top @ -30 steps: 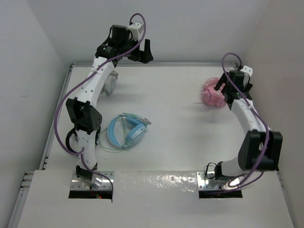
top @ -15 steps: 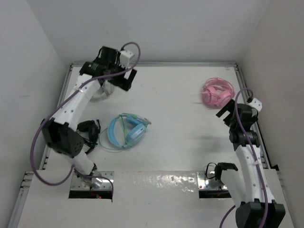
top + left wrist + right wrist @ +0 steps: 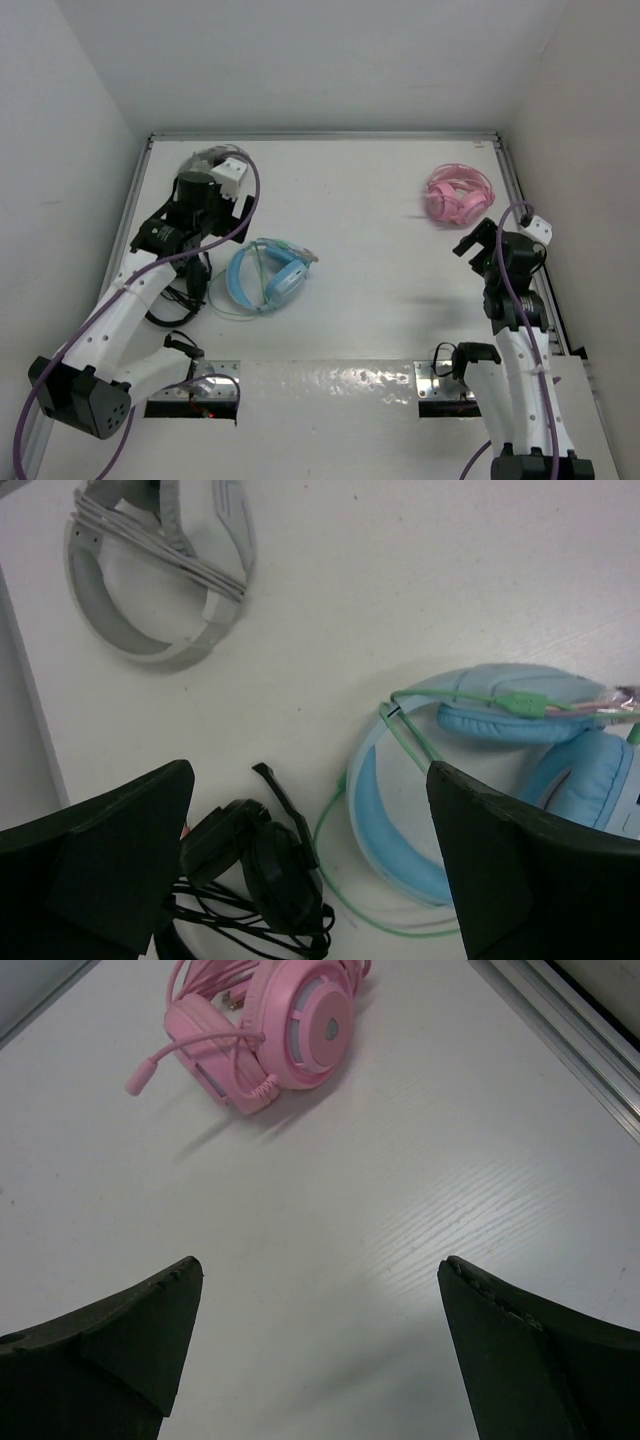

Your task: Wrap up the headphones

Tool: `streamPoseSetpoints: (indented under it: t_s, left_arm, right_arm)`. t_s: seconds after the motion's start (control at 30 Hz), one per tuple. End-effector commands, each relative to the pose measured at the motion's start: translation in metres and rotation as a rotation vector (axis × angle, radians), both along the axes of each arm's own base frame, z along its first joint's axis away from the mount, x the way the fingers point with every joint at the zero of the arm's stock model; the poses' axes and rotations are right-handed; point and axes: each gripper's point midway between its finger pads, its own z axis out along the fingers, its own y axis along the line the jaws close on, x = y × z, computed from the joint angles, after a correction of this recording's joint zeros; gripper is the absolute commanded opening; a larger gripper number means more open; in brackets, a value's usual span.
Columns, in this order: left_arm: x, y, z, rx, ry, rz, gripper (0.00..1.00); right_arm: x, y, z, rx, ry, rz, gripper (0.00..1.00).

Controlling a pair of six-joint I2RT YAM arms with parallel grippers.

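The pink headphones [image 3: 458, 195] lie at the far right of the table, with their thin pink cable looped on and around the cups and a small mic boom sticking out. In the right wrist view they [image 3: 270, 1030] are at the top, ahead of the fingers. My right gripper [image 3: 472, 240] [image 3: 318, 1265] is open and empty, hovering over bare table a short way nearer than the headphones. My left gripper [image 3: 185, 245] [image 3: 308, 770] is open and empty on the left side, far from the pink headphones.
Light-blue headphones [image 3: 265, 275] [image 3: 500, 750] with a green cable lie left of centre. A black headset [image 3: 180, 290] [image 3: 260, 870] with a tangled cable lies under my left gripper. Grey headphones [image 3: 150, 580] sit at the far left corner. A raised rail [image 3: 570, 1040] runs along the table's right edge.
My right gripper pulled back from the pink headphones, leaving them on the table. My left arm swung down from over the far edge, near the middle, to above the black and light-blue headsets.
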Motion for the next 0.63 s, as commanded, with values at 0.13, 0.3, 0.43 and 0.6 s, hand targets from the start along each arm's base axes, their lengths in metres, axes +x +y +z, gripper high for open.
streamPoseSetpoints:
  t_s: [0.13,0.3,0.43,0.6]
  left_arm:
    - [0.021,0.000,0.024,-0.134,-0.177,0.115,1.00]
    - [0.021,-0.004,0.020,-0.154,-0.165,0.106,1.00]
    - [0.017,-0.005,0.018,-0.132,-0.134,0.084,1.00]
    - [0.030,-0.013,0.027,-0.132,-0.186,0.032,1.00]
  right_arm:
    - [-0.006,0.001,-0.013,-0.020,0.056,0.027,0.99]
    - [-0.003,0.002,-0.016,-0.037,0.098,0.060,0.99]
    - [-0.002,0.000,-0.018,-0.034,0.134,0.046,0.99]
    - [-0.004,-0.005,-0.021,-0.027,0.142,0.003,0.99]
